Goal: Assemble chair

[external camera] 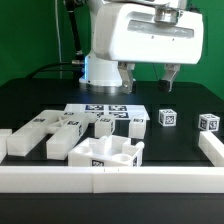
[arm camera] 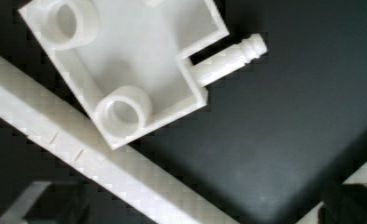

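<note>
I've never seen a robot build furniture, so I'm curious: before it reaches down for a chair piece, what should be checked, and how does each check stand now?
1. Gripper open: ok, its fingers stand wide apart.
2. Gripper empty: ok, nothing sits between them.
3. Gripper clear of the parts: ok, it hangs above the table.
4. Pegged part in the wrist camera's sight: ok, lying flat beside the border rail.
5. Small cube free to grasp: ok, nothing touches it.
6. Gripper lined up over a chosen part: not yet, it is over bare table.
</note>
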Available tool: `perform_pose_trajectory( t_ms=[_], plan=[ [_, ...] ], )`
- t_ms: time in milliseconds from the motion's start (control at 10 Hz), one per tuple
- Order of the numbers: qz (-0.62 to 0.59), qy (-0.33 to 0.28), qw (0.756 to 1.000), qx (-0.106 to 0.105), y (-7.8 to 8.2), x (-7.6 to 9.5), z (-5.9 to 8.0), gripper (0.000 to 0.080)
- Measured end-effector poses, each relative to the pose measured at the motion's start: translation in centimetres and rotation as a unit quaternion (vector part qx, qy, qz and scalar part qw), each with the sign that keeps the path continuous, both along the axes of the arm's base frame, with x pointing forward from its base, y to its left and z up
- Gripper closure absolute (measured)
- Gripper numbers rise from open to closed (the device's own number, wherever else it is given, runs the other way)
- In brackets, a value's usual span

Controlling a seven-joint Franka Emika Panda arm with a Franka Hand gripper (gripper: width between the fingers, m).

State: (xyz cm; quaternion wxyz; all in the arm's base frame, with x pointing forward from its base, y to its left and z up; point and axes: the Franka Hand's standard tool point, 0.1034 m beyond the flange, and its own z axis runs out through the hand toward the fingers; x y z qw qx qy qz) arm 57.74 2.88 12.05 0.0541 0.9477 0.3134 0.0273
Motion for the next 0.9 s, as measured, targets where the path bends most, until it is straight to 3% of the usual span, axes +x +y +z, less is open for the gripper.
perform_pose_trajectory(
  t_ms=[700, 900],
  plan=[
    [-0.002, 0.001, 1.0, -0.001, 0.0, 0.0, -0.1, 0.015],
    [-0.064, 0.003, 0.998, 0.02, -0.7, 0.3, -1.1, 0.015]
  ],
)
